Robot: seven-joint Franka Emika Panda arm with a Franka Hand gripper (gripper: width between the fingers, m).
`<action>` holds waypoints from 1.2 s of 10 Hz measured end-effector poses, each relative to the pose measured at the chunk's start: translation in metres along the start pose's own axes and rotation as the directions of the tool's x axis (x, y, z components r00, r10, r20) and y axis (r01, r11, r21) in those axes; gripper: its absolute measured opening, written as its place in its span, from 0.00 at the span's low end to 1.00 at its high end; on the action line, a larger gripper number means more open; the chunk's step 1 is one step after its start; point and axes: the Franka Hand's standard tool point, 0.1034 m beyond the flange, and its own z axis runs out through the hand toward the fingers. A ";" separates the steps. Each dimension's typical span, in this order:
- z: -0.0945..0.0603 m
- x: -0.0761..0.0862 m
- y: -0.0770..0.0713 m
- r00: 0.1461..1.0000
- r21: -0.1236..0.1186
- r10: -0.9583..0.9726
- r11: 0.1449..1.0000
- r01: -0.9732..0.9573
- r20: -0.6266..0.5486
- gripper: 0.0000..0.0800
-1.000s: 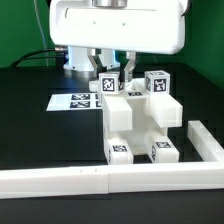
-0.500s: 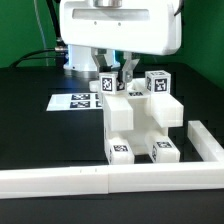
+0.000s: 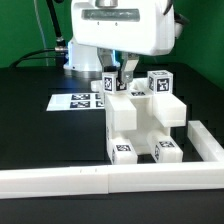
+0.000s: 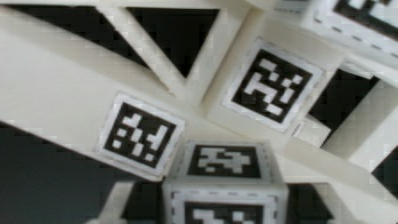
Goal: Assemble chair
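The partly built white chair point(image 3: 143, 118) stands on the black table, with square marker tags on its top posts and on its two front feet. My gripper point(image 3: 118, 72) hangs straight down over its back left post point(image 3: 112, 86), and the fingers straddle that post. In the wrist view the tagged post end point(image 4: 222, 160) sits between my fingers point(image 4: 121, 200), and the gripper point(image 4: 222, 208) is shut on it. White bars and tagged faces of the chair point(image 4: 267, 85) fill the rest of the wrist view. The fingertips show on either side of the post.
The marker board point(image 3: 76, 101) lies flat on the table at the exterior view's left of the chair. A white L-shaped fence point(image 3: 90, 181) runs along the front, and its side arm point(image 3: 206, 141) stands at the exterior view's right, close to the chair.
The arm and the chair in its grip have shifted slightly toward the exterior view's right, closer to the fence's side arm. The grip has not changed.
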 end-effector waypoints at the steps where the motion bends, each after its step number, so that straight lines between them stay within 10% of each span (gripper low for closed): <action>1: 0.000 -0.001 -0.001 0.998 0.003 0.055 0.998 -0.055 0.005 0.36; 12: 0.000 -0.012 -0.006 0.858 0.003 0.512 0.859 -0.513 0.049 0.36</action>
